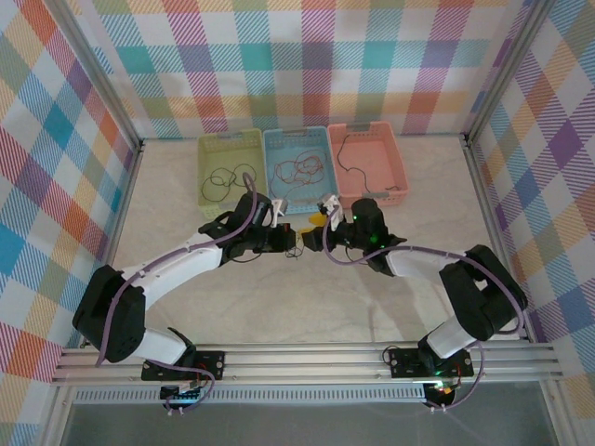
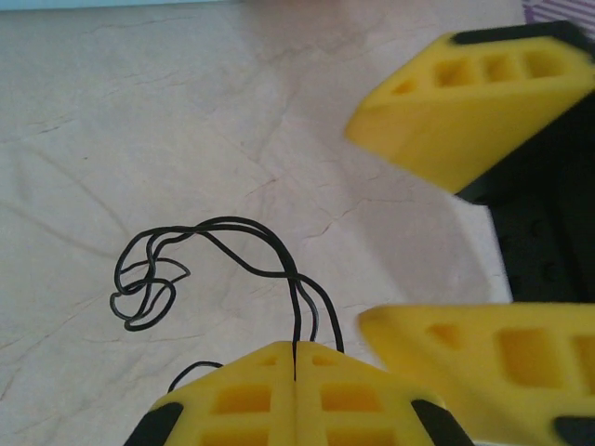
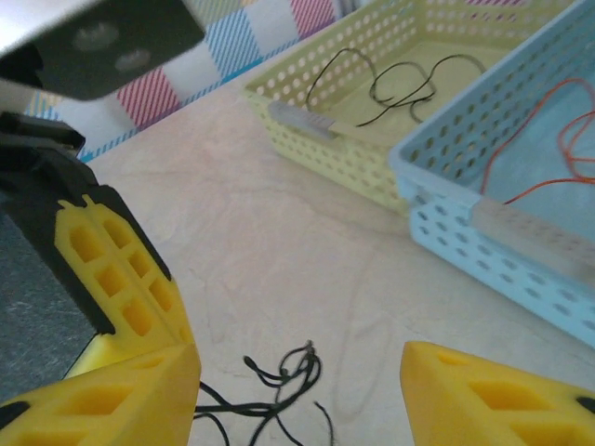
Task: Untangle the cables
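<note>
A tangled black cable (image 2: 149,279) hangs over the pale table in front of the baskets. My left gripper (image 2: 295,351) is shut on the black cable, with a strand pinched between its yellow fingertips. My right gripper (image 3: 299,367) is open, one yellow finger on each side of the cable's knotted loops (image 3: 296,376). From above, the left gripper (image 1: 288,241) and the right gripper (image 1: 318,238) nearly meet over the cable (image 1: 297,249). More cables lie in the baskets: black (image 1: 221,178), red-brown (image 1: 299,169) and black (image 1: 349,153).
Three baskets stand in a row at the back: green (image 1: 206,186), blue (image 1: 271,172) and pink (image 1: 402,172). In the right wrist view the green basket (image 3: 316,139) and the blue basket (image 3: 483,242) are close ahead on the right. Checkered walls enclose the table.
</note>
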